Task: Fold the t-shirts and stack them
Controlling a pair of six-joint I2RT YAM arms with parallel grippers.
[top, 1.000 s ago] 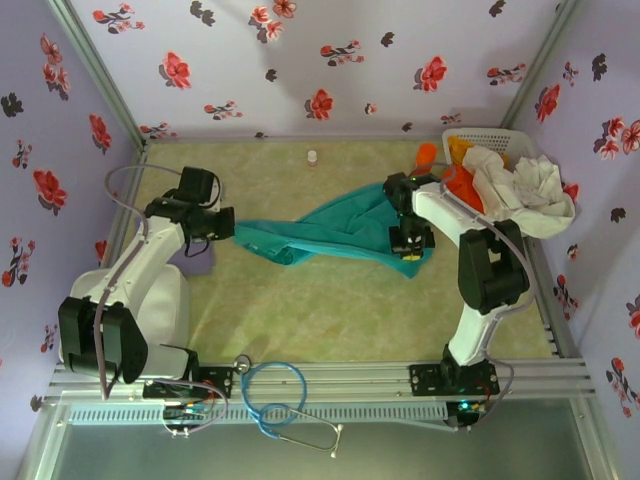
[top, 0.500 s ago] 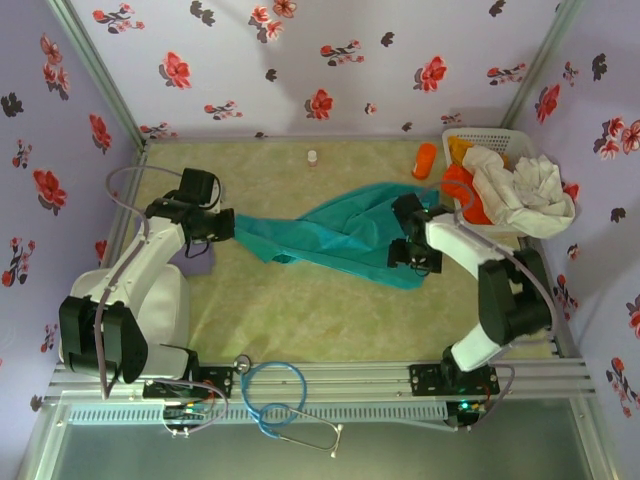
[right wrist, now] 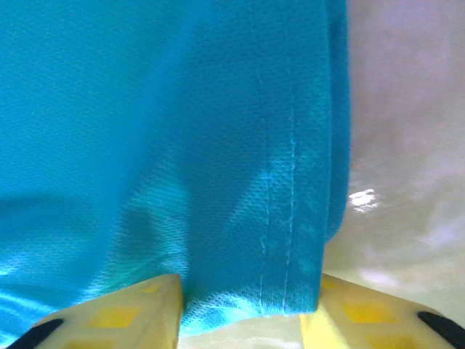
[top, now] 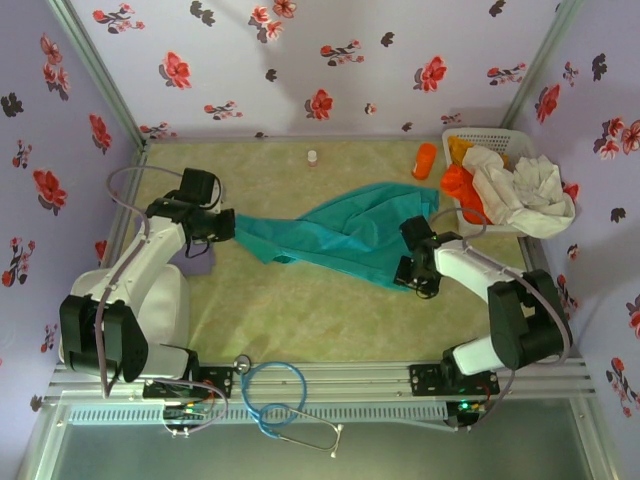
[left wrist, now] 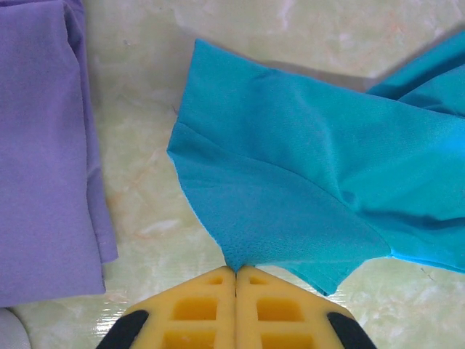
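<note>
Teal t-shirt (left wrist: 305, 167) — purple t-shirt (left wrist: 40, 145) alongside, left-wrist view

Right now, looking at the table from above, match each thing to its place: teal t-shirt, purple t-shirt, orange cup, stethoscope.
Things:
1. teal t-shirt
2. purple t-shirt
3. orange cup
4. stethoscope

Places:
A. on the metal rail at the near edge
B. just left of the white basket
C. stretched across the middle of the table
D. at the table's left side

Pairs: 1-C, 2-D, 3-B, 4-A
</note>
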